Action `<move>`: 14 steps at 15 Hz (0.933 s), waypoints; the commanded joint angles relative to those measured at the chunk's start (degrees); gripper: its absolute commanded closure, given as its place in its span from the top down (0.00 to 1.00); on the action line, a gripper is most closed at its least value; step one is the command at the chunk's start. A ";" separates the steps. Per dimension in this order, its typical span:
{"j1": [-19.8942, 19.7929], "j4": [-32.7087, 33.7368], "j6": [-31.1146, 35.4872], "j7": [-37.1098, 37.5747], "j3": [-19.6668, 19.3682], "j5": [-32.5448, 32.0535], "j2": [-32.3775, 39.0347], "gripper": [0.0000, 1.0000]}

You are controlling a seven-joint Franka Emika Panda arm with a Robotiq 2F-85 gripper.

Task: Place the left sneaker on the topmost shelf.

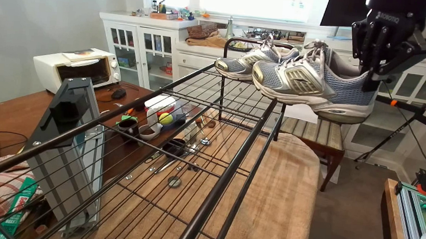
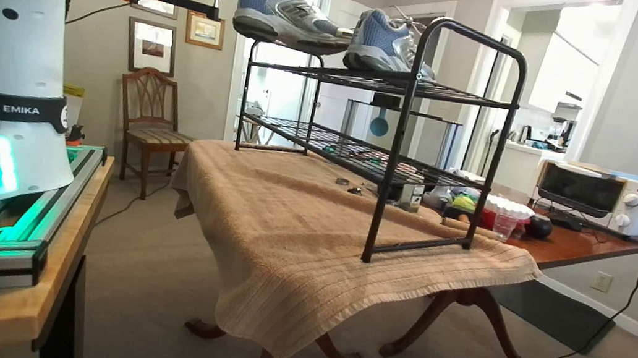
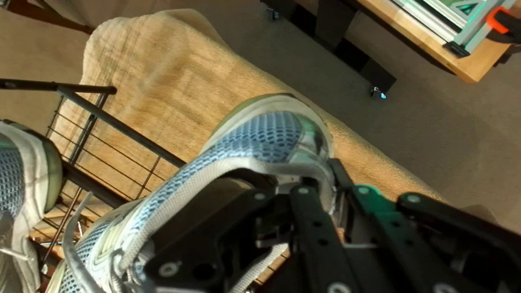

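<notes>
The left sneaker, grey-and-white with blue mesh, is in both exterior views [image 1: 307,81] [image 2: 286,15] and the wrist view [image 3: 260,138]. My gripper [image 1: 370,80] is shut on its heel collar, one finger inside the shoe, one outside [image 3: 313,179]. The shoe is roughly level; its toe reaches over the edge of the topmost shelf [image 1: 234,166] [image 2: 467,99] and its heel hangs outside the rack. I cannot tell whether the toe touches the shelf. The mate sneaker [image 1: 242,63] [image 2: 375,43] [image 3: 16,175] stands on that shelf beside the held shoe's toe.
The rack's end hoop [image 2: 400,153] rises above the shelf. A lower wire tier [image 2: 354,149] lies beneath. The rack stands on a tan towel [image 2: 263,221] over a table. A grey metal frame [image 1: 69,154], small items and a toaster oven [image 1: 76,69] are behind the rack.
</notes>
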 commanded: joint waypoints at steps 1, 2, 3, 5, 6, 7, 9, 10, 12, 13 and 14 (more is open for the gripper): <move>0.45 0.59 1.04 -9.72 -3.34 -3.54 -0.96 0.03; 0.47 0.68 1.62 -12.05 -4.07 -4.31 -0.86 0.03; 0.52 0.56 2.73 -14.61 -4.86 -5.20 -0.82 0.03; 0.60 0.23 6.11 -18.75 -6.31 -6.13 -0.48 0.03; 0.56 0.36 7.63 -20.23 -6.82 -6.23 -0.16 0.03; 0.56 0.10 9.74 -21.87 -7.41 -6.39 0.19 0.03; 0.32 0.01 12.98 -24.84 -8.30 -5.76 1.01 0.03; 0.17 0.11 14.04 -25.96 -8.61 -5.31 1.47 0.03; 0.08 0.11 16.39 -29.15 -9.56 -4.27 2.51 0.03; -0.01 0.09 17.33 -30.79 -9.95 -3.97 3.16 0.03; -0.18 0.33 17.95 -31.92 -10.09 -3.84 3.84 0.03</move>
